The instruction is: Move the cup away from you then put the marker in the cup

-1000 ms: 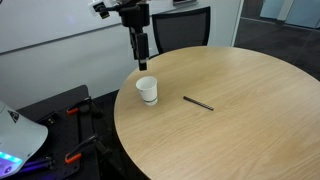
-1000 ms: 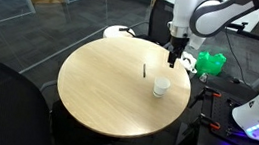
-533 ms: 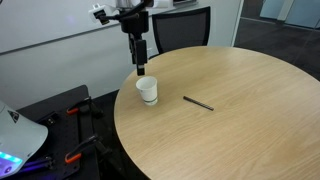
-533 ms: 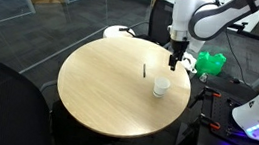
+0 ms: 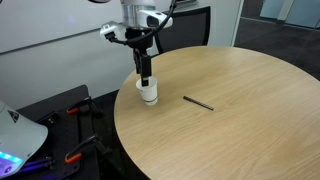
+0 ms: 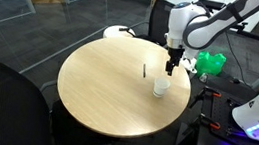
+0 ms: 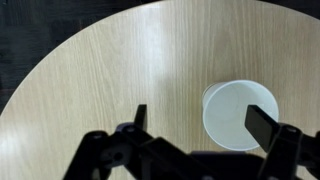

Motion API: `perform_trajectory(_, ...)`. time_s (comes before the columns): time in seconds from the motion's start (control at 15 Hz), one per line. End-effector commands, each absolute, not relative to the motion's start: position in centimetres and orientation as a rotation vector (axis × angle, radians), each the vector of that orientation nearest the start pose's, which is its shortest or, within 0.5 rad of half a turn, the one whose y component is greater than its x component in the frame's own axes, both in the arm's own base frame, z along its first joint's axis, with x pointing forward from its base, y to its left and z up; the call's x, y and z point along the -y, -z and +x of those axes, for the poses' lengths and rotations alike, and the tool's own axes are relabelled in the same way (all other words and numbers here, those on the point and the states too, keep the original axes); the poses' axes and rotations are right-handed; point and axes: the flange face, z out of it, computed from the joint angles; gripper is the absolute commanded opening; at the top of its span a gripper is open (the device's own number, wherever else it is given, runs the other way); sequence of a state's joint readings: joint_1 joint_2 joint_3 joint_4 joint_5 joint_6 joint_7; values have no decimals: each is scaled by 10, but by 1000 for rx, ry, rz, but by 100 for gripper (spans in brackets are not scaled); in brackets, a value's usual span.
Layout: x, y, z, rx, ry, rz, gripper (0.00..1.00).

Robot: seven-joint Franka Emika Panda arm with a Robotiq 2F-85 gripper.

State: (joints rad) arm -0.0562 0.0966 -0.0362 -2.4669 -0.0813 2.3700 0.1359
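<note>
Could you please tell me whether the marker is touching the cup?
Apart. In an exterior view, a stretch of bare tabletop shows plainly between the marker and the cup.

A: How much of the cup (image 7: 235, 105) shows from the wrist?

B: Not all of it. One dark finger (image 7: 268, 128) of the gripper (image 7: 197, 112) covers its lower right rim, and the gripper's body is cut off by the bottom edge.

A: And from outside?

B: In an exterior view the gripper (image 5: 146, 76) hides part of the cup's rim; they do not touch. The arm (image 5: 135, 14) runs off the top edge, and the surface (image 5: 250, 110) off the right and bottom edges.

A: The marker (image 6: 144, 70)?

B: In an exterior view it is too small to tell its ends apart.
</note>
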Motion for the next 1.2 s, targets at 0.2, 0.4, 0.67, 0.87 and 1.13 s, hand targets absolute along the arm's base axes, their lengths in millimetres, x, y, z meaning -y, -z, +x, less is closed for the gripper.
perform_trajectory(0.2,49,-206,459,-236,-277,-3168,100)
perform_trajectory(0.4,49,-190,460,-232,-296,-3164,100)
perform_trajectory(0.67,48,-171,459,-207,-306,-3152,100)
perform_trajectory(0.87,46,-161,460,-190,-304,-3145,100)
perform_trajectory(1.13,45,-149,466,-180,-315,-3142,100)
